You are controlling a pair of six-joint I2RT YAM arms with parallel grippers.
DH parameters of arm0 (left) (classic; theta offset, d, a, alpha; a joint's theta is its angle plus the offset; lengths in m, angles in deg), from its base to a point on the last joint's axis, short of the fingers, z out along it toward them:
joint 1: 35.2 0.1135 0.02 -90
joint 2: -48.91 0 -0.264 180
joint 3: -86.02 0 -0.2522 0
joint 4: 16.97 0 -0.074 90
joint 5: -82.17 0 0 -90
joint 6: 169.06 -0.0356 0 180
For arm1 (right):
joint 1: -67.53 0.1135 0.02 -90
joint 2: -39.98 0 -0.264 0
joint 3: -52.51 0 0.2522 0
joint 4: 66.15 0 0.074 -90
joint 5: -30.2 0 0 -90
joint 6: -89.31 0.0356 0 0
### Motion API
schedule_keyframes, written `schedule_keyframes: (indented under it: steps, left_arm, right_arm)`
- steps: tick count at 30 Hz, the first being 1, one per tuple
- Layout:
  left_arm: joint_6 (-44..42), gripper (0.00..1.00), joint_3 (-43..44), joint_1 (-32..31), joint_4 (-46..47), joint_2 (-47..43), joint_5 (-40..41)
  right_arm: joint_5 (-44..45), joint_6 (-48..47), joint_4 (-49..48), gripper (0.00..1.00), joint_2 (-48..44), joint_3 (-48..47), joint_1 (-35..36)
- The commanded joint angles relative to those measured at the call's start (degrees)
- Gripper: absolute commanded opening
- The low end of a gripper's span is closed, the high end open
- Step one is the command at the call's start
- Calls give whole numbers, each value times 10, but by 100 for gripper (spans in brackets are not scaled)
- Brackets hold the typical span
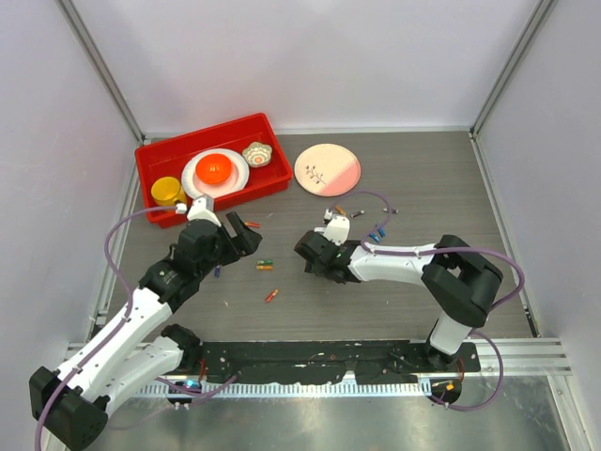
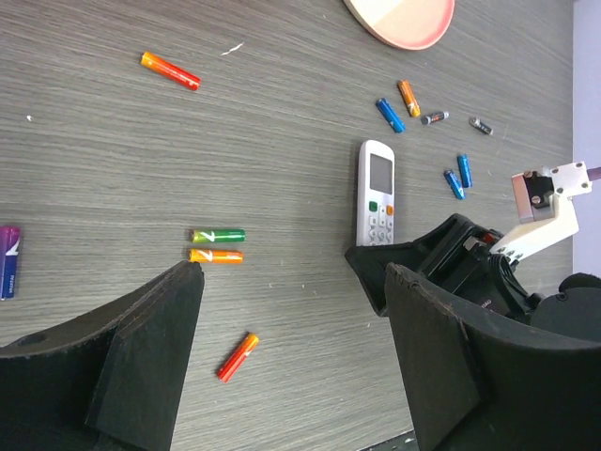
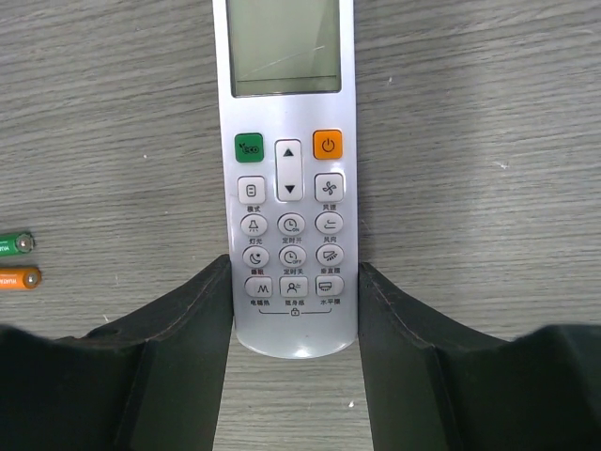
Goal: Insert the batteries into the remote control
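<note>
We see a grey wood-grain table [image 1: 432,188] bearing a red tray [image 1: 202,132], a pink plate [image 1: 327,169], the remote control [image 2: 377,193] lying buttons up, and scattered batteries [image 2: 218,235], one green and one orange side by side.

Left arm [image 1: 131,315] and right arm [image 1: 394,266] have white shells, black joints, purple cables [image 1: 107,249]; left gripper [image 2: 293,282] and right gripper [image 3: 293,272] are matte black.

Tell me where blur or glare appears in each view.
Right wrist view: slim white remote control sharp, faint glare on its screen. Left wrist view: small coloured batteries sharp, black gripper fingers dark. Top external view: even light, soft shadows.
</note>
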Motion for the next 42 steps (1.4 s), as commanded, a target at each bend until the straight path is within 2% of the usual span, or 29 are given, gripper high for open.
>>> schedule_keyframes:
  steps: [1, 4, 5, 7, 8, 11, 15, 16, 19, 24, 26, 28, 31, 34, 38, 42]
  left_arm:
    - [10, 82, -3, -6, 12, -13, 29]
    - [9, 82, -6, -6, 10, -13, 29]
    - [9, 82, -6, -7, 9, -13, 29]
    - [7, 83, -5, -7, 4, -12, 30]
    - [6, 83, -4, -7, 0, -12, 31]
    - [7, 84, -5, -7, -6, -11, 39]
    - [11, 88, -8, -7, -6, -10, 41]
    - [10, 94, -7, -8, -5, -7, 42]
    - [7, 95, 2, -7, -10, 7, 44]
    - [-29, 100, 29, -18, -22, 46, 69]
    - [-42, 100, 51, -45, -18, 67, 87]
    - [-45, 100, 81, -98, -11, 113, 141]
    - [-49, 100, 139, -169, -14, 208, 218]
    - [-48, 100, 188, -211, -16, 281, 260]
    - [-49, 100, 219, -215, 39, 383, 217]
    - [-77, 100, 280, -215, 29, 470, 172]
  right_arm:
    - [36, 41, 7, 1, 13, -31, 6]
    - [18, 28, 6, 6, 27, -41, 6]
    - [12, 25, 4, 16, 33, -43, 6]
    - [3, 19, 1, 30, 36, -44, 6]
    - [2, 21, 0, 41, 32, -40, 6]
    - [2, 21, -7, 54, 22, -33, 6]
    - [-5, 15, -1, 64, 2, -36, 5]
    - [-6, 13, 1, 67, -5, -38, 5]
    - [-10, -1, 14, 77, -32, -41, 6]
    - [25, -59, 67, 83, -114, -30, 6]
    - [64, -86, 85, 83, -172, -14, 6]
    - [132, -69, 106, 98, -213, 3, 5]
    - [189, -61, 90, 98, -294, 66, 3]
    - [178, -122, 35, 98, -372, 129, -1]
    - [137, -171, 20, 98, -441, 167, -2]
    - [111, -210, 20, 97, -486, 179, -2]
